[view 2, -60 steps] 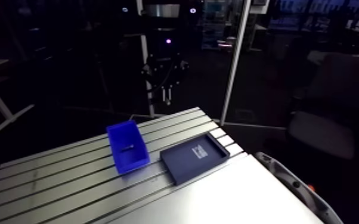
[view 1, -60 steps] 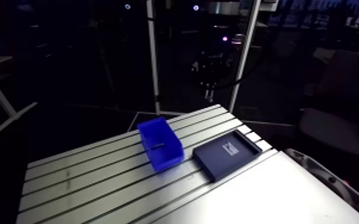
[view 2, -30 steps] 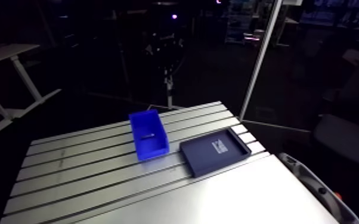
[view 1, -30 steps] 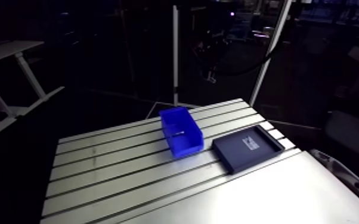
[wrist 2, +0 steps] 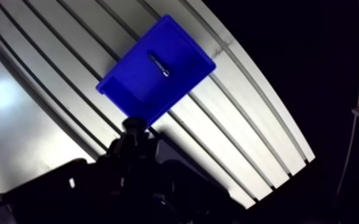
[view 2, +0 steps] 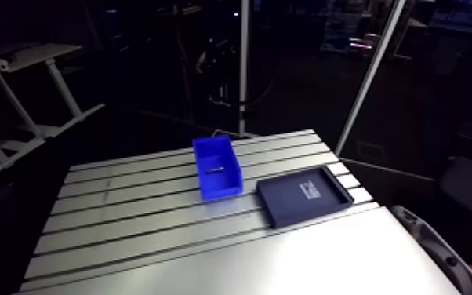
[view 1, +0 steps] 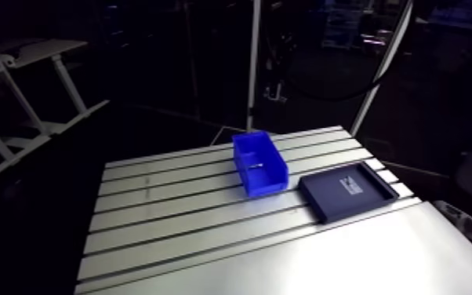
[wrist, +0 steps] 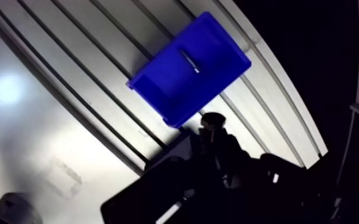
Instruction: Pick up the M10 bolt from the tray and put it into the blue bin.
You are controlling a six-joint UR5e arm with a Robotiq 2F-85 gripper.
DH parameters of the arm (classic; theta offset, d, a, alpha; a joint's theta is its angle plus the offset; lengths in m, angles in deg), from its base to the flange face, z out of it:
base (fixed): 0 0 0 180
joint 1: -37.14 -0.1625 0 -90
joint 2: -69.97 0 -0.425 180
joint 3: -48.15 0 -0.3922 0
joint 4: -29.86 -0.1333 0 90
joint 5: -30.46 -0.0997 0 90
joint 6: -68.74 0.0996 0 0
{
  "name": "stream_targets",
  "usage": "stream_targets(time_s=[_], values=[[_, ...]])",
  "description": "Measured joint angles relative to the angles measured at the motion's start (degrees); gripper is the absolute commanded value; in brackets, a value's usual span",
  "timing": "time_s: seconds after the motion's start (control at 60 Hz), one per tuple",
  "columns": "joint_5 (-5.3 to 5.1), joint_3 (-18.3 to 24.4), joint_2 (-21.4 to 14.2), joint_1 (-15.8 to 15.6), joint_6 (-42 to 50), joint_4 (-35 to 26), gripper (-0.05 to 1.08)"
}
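The blue bin (view 1: pixel 267 182) stands on the slotted table (view 1: pixel 168 212), and a small dark bolt (view 1: pixel 256 165) lies on its floor. In the wrist view the same bolt (wrist: pixel 189 61) lies loose inside the bin (wrist: pixel 217 56), well ahead of and far below my gripper (wrist: pixel 213 128). To the right of the bin sits the dark tray (view 1: pixel 347 191), which carries a white label and no visible part. In the arm view my gripper (view 1: pixel 275 88) hangs high above the table's far edge, dark against the room, holding nothing that I can see.
A smooth plate (view 1: pixel 325 259) covers the table's near right part, next to the tray. Two upright poles (view 1: pixel 253 63) rise behind the table's far edge, close to the gripper. The slotted surface (view 1: pixel 145 227) stretches left of the bin.
The arm view has swung with the arm, so the table sits further right in it. Bin, bolt and tray keep their places on the table. The gripper stays high.
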Motion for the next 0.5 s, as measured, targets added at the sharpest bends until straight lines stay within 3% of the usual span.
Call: stream_targets(time_s=[0.217, 0.5], values=[[0.04, -0.7, 1.0, -1.8, -9.8, 0.0, 1.06], [0.95, -2.5, 2.2, -2.5, -19.0, 1.0, 1.06]])
